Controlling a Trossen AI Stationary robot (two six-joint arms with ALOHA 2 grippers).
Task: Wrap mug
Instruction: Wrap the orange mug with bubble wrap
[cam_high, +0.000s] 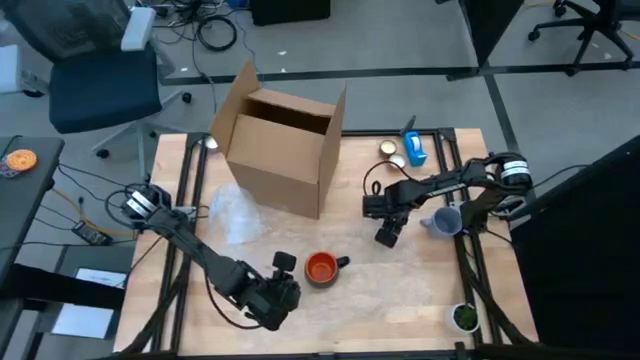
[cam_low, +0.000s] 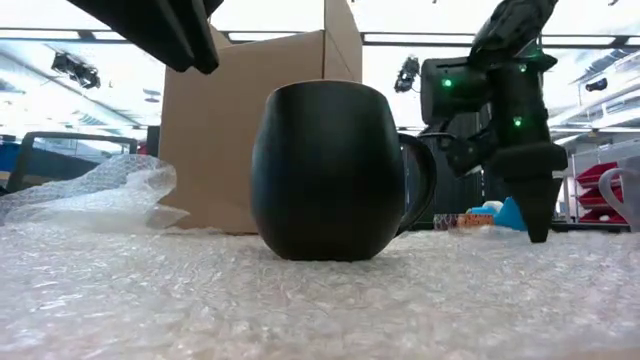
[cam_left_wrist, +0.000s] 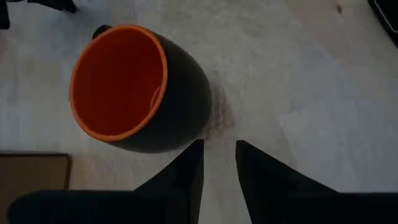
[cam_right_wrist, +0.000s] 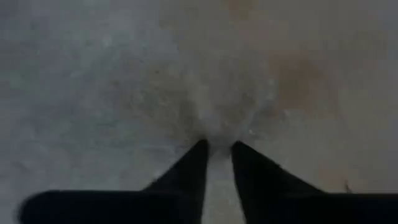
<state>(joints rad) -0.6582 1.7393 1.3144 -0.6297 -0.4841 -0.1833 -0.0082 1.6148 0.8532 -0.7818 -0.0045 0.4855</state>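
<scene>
Mug (cam_high: 321, 268): I see it upright on table (cam_high: 400, 285), orange inside.
Left gripper (cam_left_wrist: 217, 152): beside mug, jaws nearly together, empty.
Right gripper (cam_right_wrist: 216, 149): tips on table, jaws slightly open, empty.

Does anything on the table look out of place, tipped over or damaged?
Nothing stands out. The mug stands upright on the table, and the cardboard box stands open behind it.
</scene>
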